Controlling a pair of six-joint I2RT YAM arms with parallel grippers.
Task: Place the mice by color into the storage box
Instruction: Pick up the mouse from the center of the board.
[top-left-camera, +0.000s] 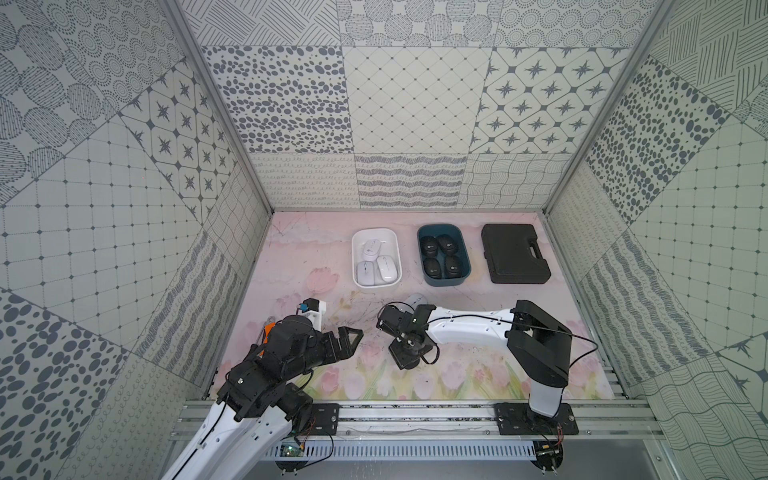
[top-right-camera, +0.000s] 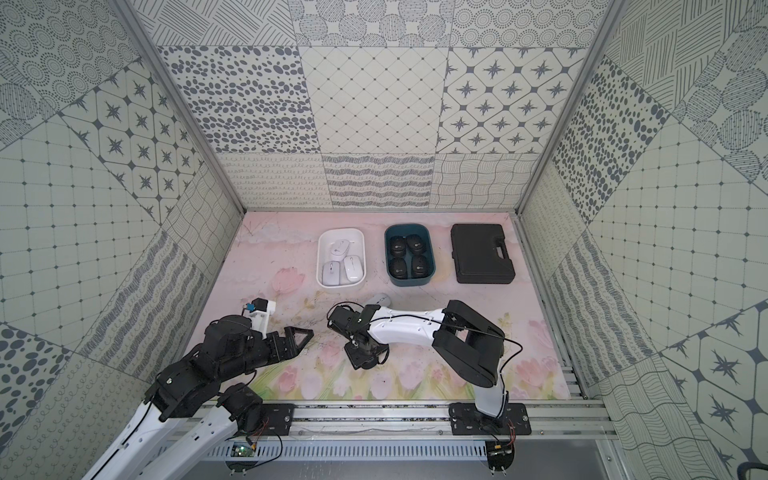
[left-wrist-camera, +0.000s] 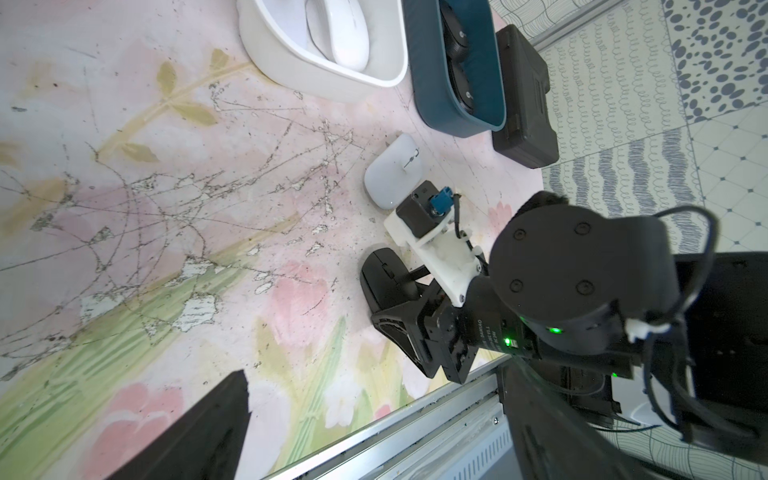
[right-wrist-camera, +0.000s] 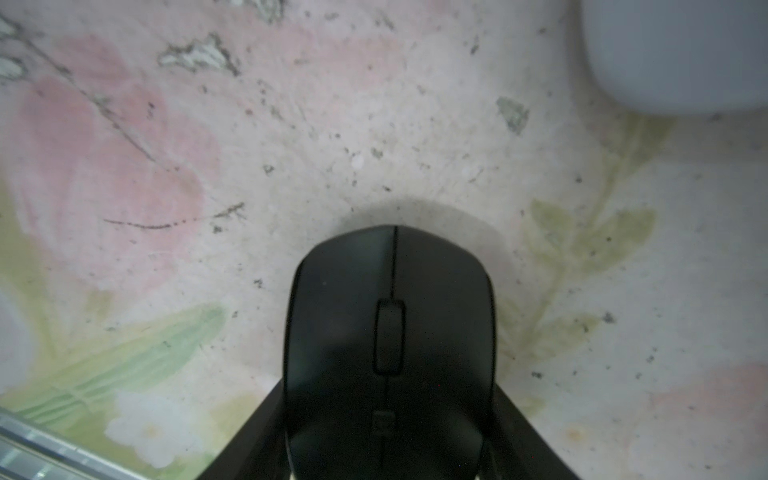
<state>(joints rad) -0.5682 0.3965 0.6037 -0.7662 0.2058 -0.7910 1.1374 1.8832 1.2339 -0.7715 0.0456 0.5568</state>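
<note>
A black mouse (right-wrist-camera: 390, 316) lies on the flowered mat, and my right gripper (right-wrist-camera: 390, 415) is shut on it, one finger pressed against each side. The left wrist view shows that mouse (left-wrist-camera: 382, 278) under the right gripper (left-wrist-camera: 399, 320); both top views hide it beneath the gripper (top-left-camera: 409, 351). A white mouse (top-left-camera: 417, 300) lies loose just beyond, toward the tubs. The white storage box (top-left-camera: 376, 232) holds three white mice. The teal storage box (top-left-camera: 440, 227) holds several black mice. My left gripper (top-left-camera: 353, 334) hovers open and holds nothing, left of the right one.
A black hard case (top-left-camera: 515, 253) with a handle lies right of the teal tub. Patterned walls close in the mat on three sides. A metal rail (top-left-camera: 415, 415) carrying both arm bases runs along the front edge.
</note>
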